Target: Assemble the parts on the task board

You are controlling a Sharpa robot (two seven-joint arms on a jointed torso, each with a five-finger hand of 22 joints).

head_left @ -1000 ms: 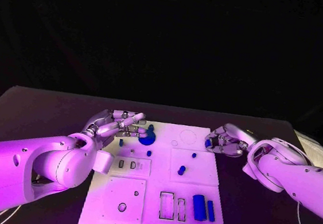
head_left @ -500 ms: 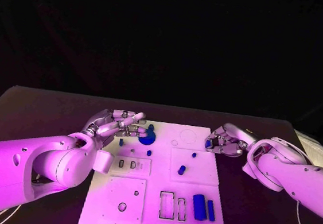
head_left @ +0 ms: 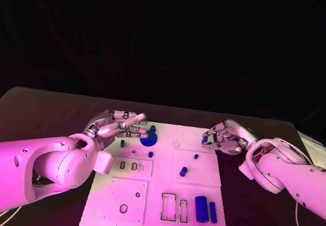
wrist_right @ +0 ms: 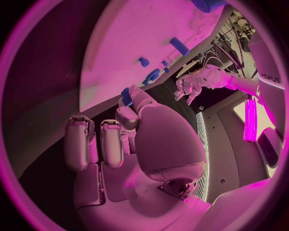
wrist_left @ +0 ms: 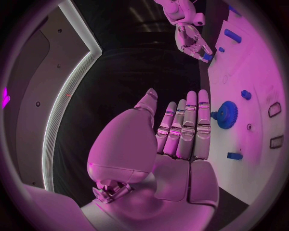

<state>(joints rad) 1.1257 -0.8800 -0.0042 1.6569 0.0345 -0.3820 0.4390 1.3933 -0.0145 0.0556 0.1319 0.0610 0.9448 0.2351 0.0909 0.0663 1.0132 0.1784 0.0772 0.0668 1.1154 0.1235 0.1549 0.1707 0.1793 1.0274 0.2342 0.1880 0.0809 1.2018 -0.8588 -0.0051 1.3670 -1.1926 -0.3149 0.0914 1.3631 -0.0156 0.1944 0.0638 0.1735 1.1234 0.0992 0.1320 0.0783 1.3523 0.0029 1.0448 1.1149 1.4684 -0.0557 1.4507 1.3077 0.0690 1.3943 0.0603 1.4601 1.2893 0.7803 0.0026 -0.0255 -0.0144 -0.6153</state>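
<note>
The left hand (head_left: 119,123) hovers over the far left corner of the task board (head_left: 159,215), palm turned sideways, fingers straight, side by side and holding nothing; the left wrist view shows them (wrist_left: 183,130) laid flat beside one another with the thumb apart from them. Just past its fingertips sits a round blue gear (head_left: 149,140), toothed at the rim in the wrist view (wrist_left: 227,115), apart from the hand. The right hand (head_left: 225,139) is raised at the board's far right corner, fingers curled inward around a small blue part (head_left: 206,138); the right wrist view shows that piece (wrist_right: 126,95) pinched at the fingertips, mostly hidden by them, so its shape is hard to make out. From the left wrist the same hand (wrist_left: 191,41) appears with the blue piece at its tips. On the board lie several small blue pegs (head_left: 183,171) in the middle and two longer blue bars (head_left: 200,208) near the front right, beside empty rectangular slots (head_left: 166,207). The left forearm covers the board's left edge.
</note>
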